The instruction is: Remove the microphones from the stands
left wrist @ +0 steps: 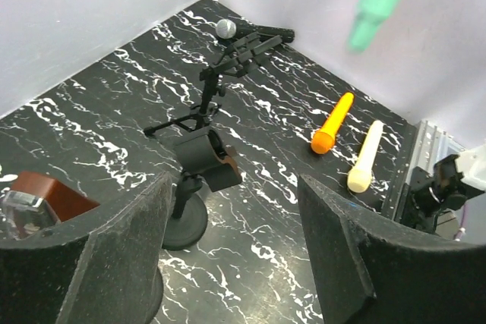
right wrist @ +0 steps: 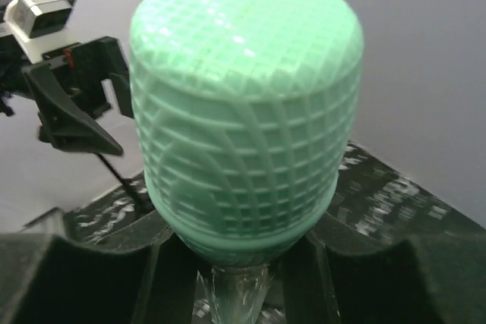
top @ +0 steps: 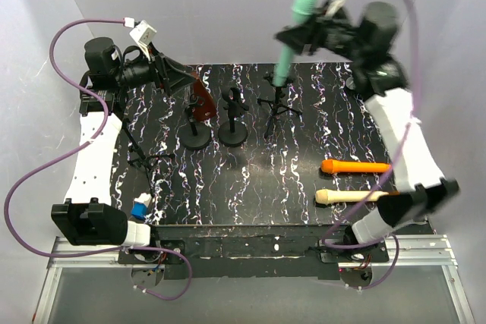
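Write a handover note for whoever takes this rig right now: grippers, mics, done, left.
Right gripper: shut on the green plastic microphone with the gridded head, held high in the air, clear of the black tripod stand.
Left gripper: open, empty, above the left of the black marbled table.
Orange microphone and cream microphone: lying side by side on the table's right.
Done: the green one is off any stand.
Left: probably lay it beside the other two and release.
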